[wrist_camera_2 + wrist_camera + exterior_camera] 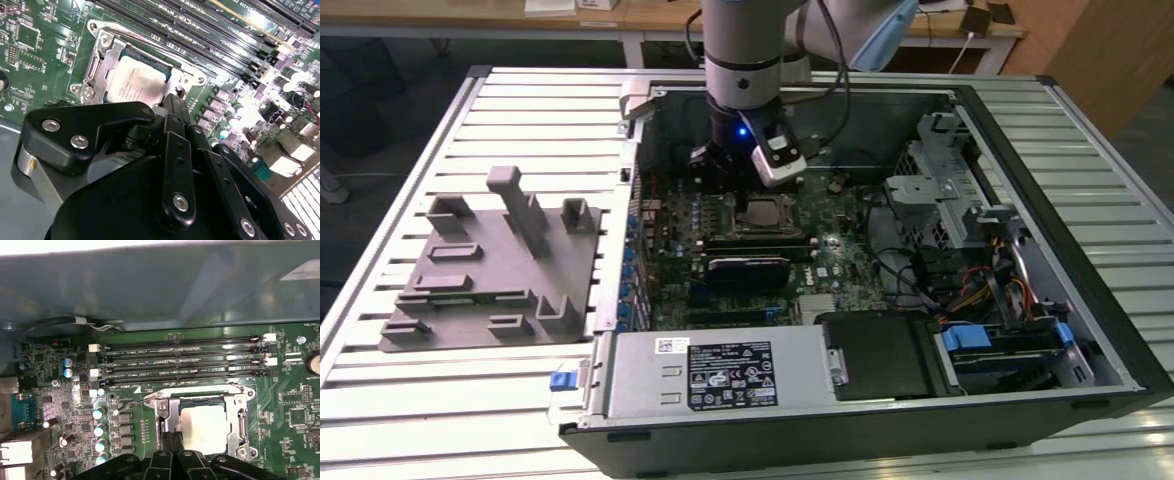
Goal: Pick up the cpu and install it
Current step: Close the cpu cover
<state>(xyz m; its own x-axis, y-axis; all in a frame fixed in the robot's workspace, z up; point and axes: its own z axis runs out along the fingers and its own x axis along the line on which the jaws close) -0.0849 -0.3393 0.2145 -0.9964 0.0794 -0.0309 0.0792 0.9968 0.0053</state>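
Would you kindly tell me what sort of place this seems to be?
Probably a robotics lab or test bench: a robot arm reaches into an open computer case on a slatted metal table, with wooden desks behind.

an open computer case lay on a slatted metal table. at the exterior view's left, just beside the case, a grey plastic fixture with upright posts stood on the table. inside the case a green motherboard lay flat, with long black memory slots running side by side. a silver power supply sat along the near edge, and blue-tabbed drive bays sat at the exterior view's right.
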